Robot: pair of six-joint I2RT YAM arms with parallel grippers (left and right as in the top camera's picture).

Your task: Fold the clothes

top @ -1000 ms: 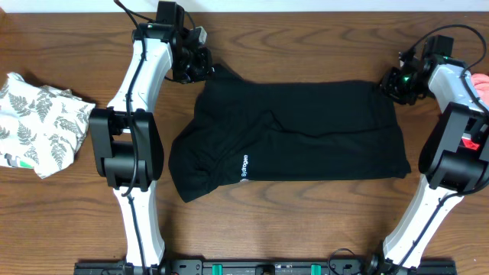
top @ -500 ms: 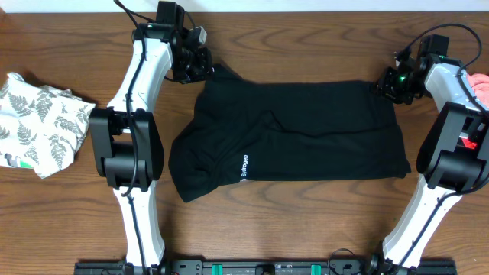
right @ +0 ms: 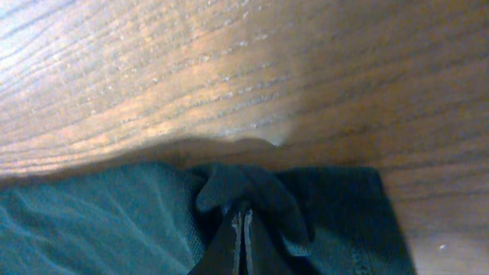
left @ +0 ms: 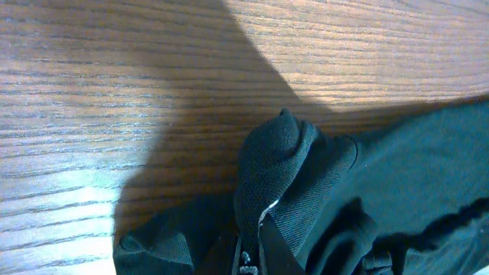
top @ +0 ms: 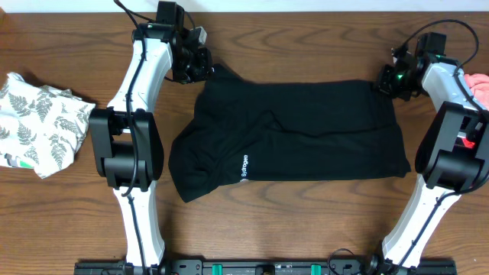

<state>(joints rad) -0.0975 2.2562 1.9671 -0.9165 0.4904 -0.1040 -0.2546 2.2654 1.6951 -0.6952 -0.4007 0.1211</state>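
Observation:
A large black garment (top: 298,134) with a small white logo lies spread across the middle of the wooden table, partly folded. My left gripper (top: 205,67) is shut on its far left corner; in the left wrist view a bunched fold of the black fabric (left: 279,164) rises between the closed jaws at my left gripper (left: 252,244). At the far right corner my right gripper (top: 384,80) is shut on the black fabric (right: 244,187), which puckers round the tips of my right gripper (right: 243,221).
A white fern-print garment (top: 38,122) lies crumpled at the left edge. A pink piece (top: 480,84) shows at the right edge behind the right arm. Both arm bases stand near the front, flanking the black garment.
The right gripper has closed on the far right corner of the black garment and edged slightly back. The left gripper and the garment's left side have not moved.

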